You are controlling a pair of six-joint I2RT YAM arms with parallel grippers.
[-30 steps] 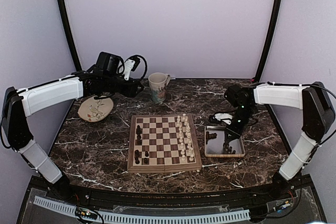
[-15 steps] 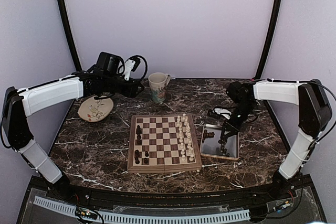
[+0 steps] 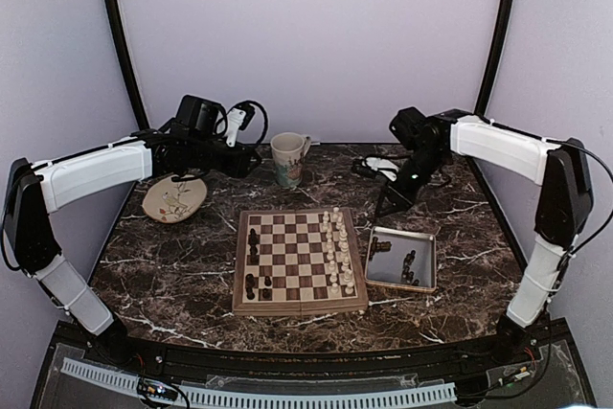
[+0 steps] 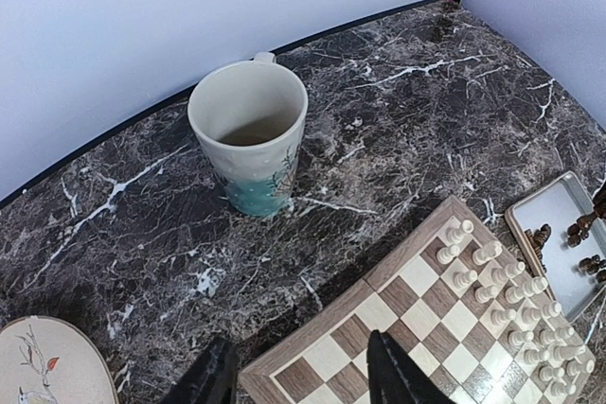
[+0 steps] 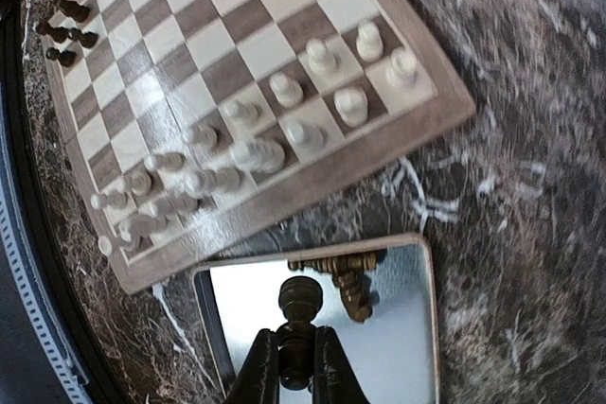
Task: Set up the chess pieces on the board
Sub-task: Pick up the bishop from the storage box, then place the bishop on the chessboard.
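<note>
Lab booth — blank walls (image 3: 306, 35), black frame (image 3: 120, 35)

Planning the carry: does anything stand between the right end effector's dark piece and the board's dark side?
Yes: two rows of cream-white chessmen on the board's tray side stand between the held dark piece and that side.

Dark marble table (image 3: 192, 265) with board (image 3: 299, 309), metal tray (image 3: 391, 271), mug (image 3: 288, 160), painted plate (image 3: 174, 198).

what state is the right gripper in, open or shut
Shut on a dark chess piece: the right wrist view shows the right gripper with its fingers pinching the piece's stem.
</note>
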